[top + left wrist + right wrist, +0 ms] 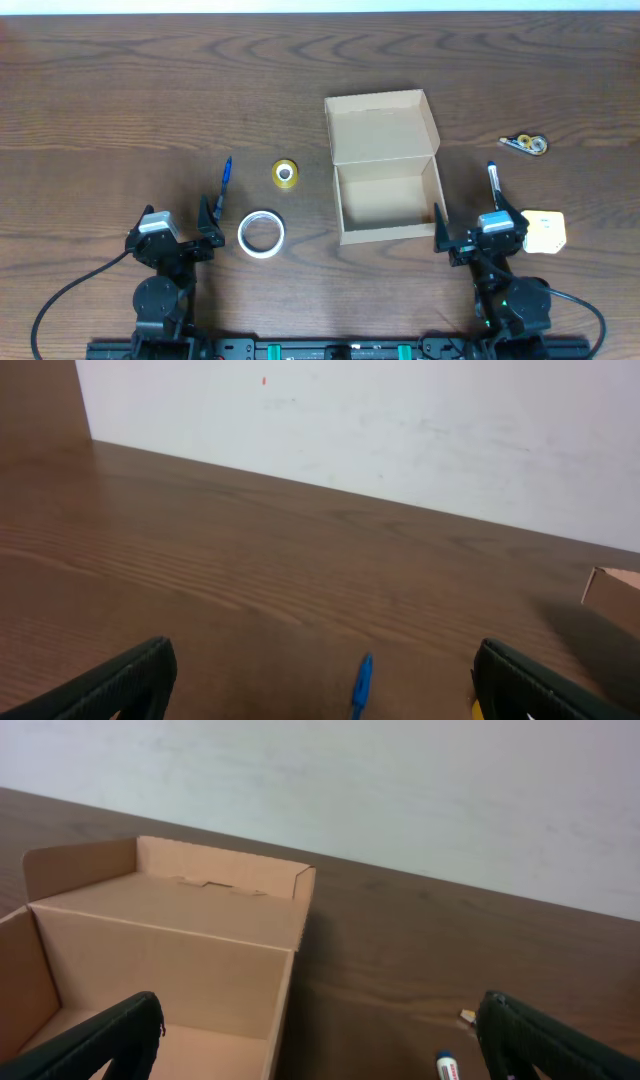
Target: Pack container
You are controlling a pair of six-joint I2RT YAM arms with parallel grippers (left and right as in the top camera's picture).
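Observation:
The container (383,128), a tan cardboard box, stands in the middle of the table with its flap lid folded back and nothing inside. My left gripper (180,220) rests open near the front edge, left of the box. In its wrist view the left gripper (320,685) holds nothing, and a blue pen (362,682) lies ahead on the table. My right gripper (480,226) is open by the box's front right corner. In its wrist view the right gripper (320,1040) straddles the right wall of the container (170,920).
A blue pen (225,175), a yellow tape roll (286,173) and a white tape roll (262,234) lie left of the box. To its right are a blue and white marker (493,180), a small tape dispenser (526,144) and a yellow notepad (545,230).

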